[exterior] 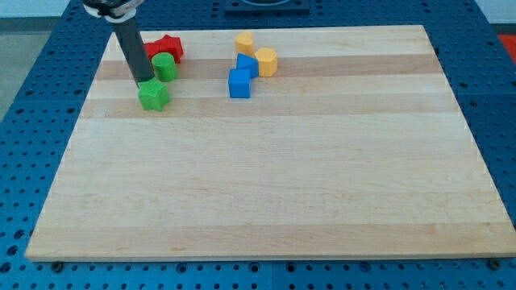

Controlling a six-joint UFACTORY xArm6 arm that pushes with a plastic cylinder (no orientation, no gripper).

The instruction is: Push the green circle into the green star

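The green circle (166, 67) sits near the board's top left, touching the red star (167, 47) behind it. The green star (153, 96) lies just below and slightly left of the circle, with a small gap between them. My tip (144, 80) is at the end of the dark rod, right at the top edge of the green star and just left of the green circle.
A second red block (151, 51) lies partly hidden behind the rod. Two blue blocks (240, 83) (247, 64) and two yellow-orange blocks (245, 42) (267, 61) cluster at top centre. The wooden board (274, 177) lies on a blue pegboard table.
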